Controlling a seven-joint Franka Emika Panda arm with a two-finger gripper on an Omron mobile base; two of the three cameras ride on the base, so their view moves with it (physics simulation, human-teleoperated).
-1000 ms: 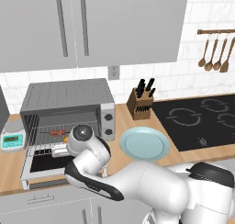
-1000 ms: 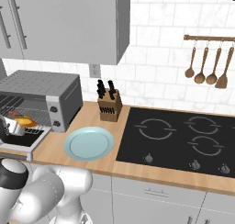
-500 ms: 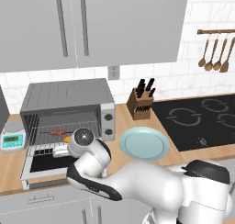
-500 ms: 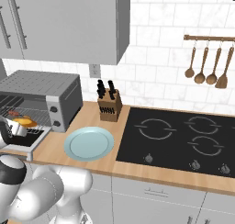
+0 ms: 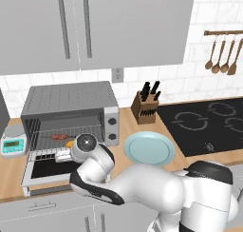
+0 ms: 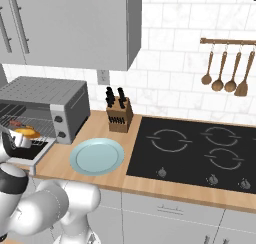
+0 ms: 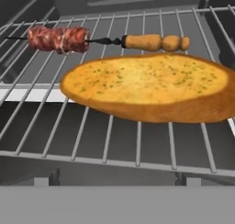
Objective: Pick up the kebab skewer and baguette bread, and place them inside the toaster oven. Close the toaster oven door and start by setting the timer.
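The grey toaster oven [image 5: 71, 100] [image 6: 45, 95] stands at the counter's left, and its door [image 5: 47, 171] [image 6: 31, 157] hangs dropped open. On the wire rack [image 7: 137, 149] lies the golden baguette bread [image 7: 147, 85] [image 5: 70, 143] [image 6: 27, 133]. Just behind it is the kebab skewer [image 7: 59, 38] [image 5: 59, 137], with its meat chunks at one end. My gripper [image 5: 61, 156] [image 6: 17, 140] hovers over the open door just in front of the rack, facing the baguette. It is open and holds nothing.
A round light blue plate [image 5: 149, 148] [image 6: 97, 155] lies on the counter right of the oven. A knife block [image 5: 146, 107] [image 6: 119, 115] stands behind it, with a black cooktop [image 5: 209, 126] [image 6: 200, 153] further right. A small white scale [image 5: 13, 143] sits left of the oven.
My hand has drawn back a little from the oven opening toward the counter's front. The baguette and skewer stay put on the rack.
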